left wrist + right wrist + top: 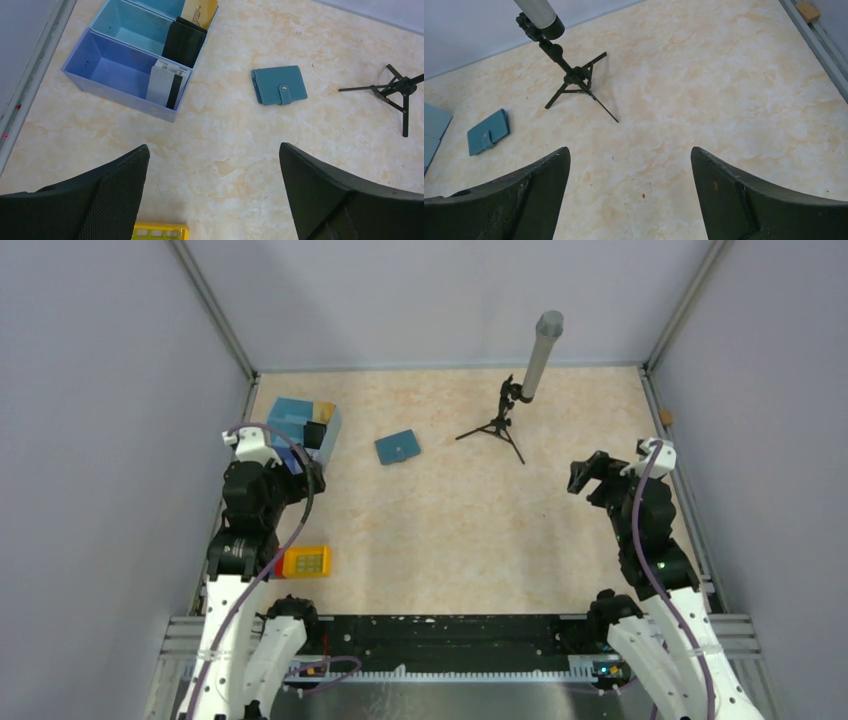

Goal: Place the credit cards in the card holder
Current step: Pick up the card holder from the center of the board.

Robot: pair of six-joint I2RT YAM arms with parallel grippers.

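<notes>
Left gripper (214,152) and right gripper (630,151) spread wide, holding nothing.
The closed card holder (278,86) lies on open table (225,135), well apart from the tray (115,92) by the table's left edge, where three credit cards (162,82) stand against compartment ends; a tripod (574,80) stands to the holder's right.

The squarish folding card holder (278,86) was teal, with a silvery clasp stud. Of the thin credit cards, one was gold (200,11), one black (184,42), one pale silver with a black stripe (167,86). The partitioned plastic tray (120,97) was periwinkle (its farther compartments sky blue). The stone-look tabletop (240,150) was cream, marbled tan.
</notes>
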